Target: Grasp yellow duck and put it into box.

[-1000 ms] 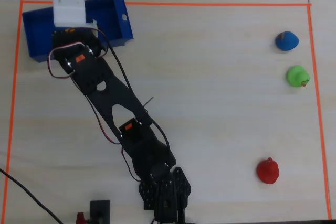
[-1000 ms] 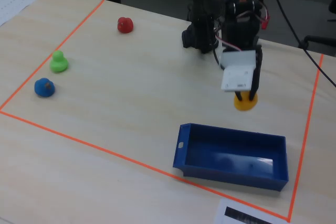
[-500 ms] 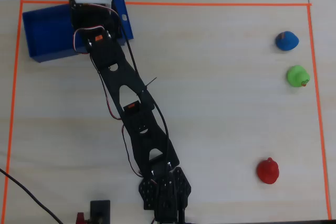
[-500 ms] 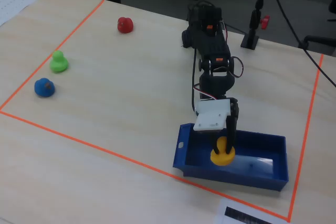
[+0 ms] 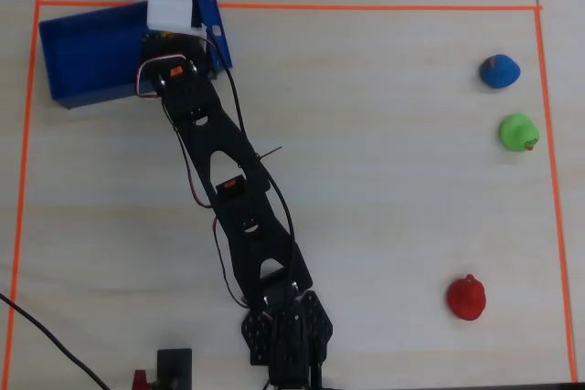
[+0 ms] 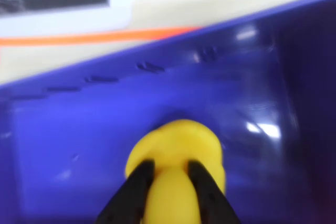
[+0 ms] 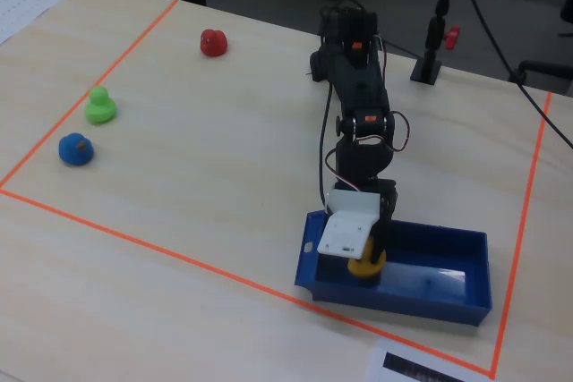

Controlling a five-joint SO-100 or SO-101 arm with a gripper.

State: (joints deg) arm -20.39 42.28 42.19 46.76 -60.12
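In the wrist view, at the lower centre of the frame, the yellow duck (image 6: pixel 176 156) sat between the two black fingers (image 6: pixel 134 192), which were clamped against its sides, with the blue floor and far wall of the box (image 6: pixel 79 124) behind it. The fixed view showed the same duck (image 7: pixel 366 265) inside the box (image 7: pixel 448 297) near its left end, under the white wrist camera mount (image 7: pixel 346 232). The overhead view hid the duck beneath the arm (image 5: pixel 228 198) but showed the blue duck (image 5: pixel 499 71), green duck (image 5: pixel 518 131) and red duck (image 5: pixel 466 297) lying well apart on the surface (image 5: pixel 384 134) at the right.
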